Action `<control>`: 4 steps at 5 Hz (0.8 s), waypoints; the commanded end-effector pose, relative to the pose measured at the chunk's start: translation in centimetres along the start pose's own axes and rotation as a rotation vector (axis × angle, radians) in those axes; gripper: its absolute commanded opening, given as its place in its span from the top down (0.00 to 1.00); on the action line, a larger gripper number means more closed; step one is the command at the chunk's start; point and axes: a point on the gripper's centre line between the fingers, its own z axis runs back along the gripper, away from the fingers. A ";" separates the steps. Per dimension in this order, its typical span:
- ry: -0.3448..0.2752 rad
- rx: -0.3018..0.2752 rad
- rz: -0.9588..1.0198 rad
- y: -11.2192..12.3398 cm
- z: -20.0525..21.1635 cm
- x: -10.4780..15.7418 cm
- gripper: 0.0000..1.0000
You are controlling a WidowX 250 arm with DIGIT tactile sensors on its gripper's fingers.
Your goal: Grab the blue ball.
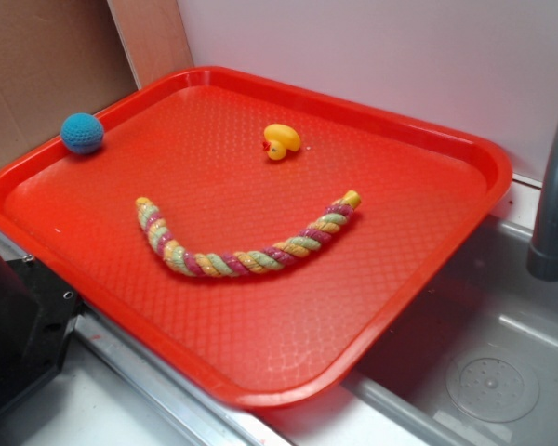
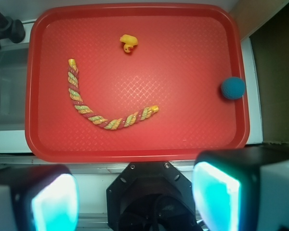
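Your fingers (image 2: 135, 197) hang wide open and empty, off the red tray's (image 1: 428, 307) near edge. The blue ball (image 1: 82, 133) rests against the tray's raised rim, well apart from the yellow rubber duck (image 1: 281, 140) and twisted rope toy (image 1: 246, 243).

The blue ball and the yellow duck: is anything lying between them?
Nothing. In the exterior view, only bare red tray separates the blue ball from the yellow duck.

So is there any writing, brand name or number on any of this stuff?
None that can be read. The red tray, blue ball, yellow duck, twisted rope and gripper show no words, labels, numbers or signs in either view.
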 end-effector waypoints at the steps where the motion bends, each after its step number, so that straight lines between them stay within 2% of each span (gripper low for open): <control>1: 0.000 0.000 0.000 0.0 0.0 0.0 0.00; 3: -0.091 -0.005 0.437 3.2 -1.6 2.3 0.00; 4: -0.116 0.035 0.683 5.6 -3.1 3.2 0.00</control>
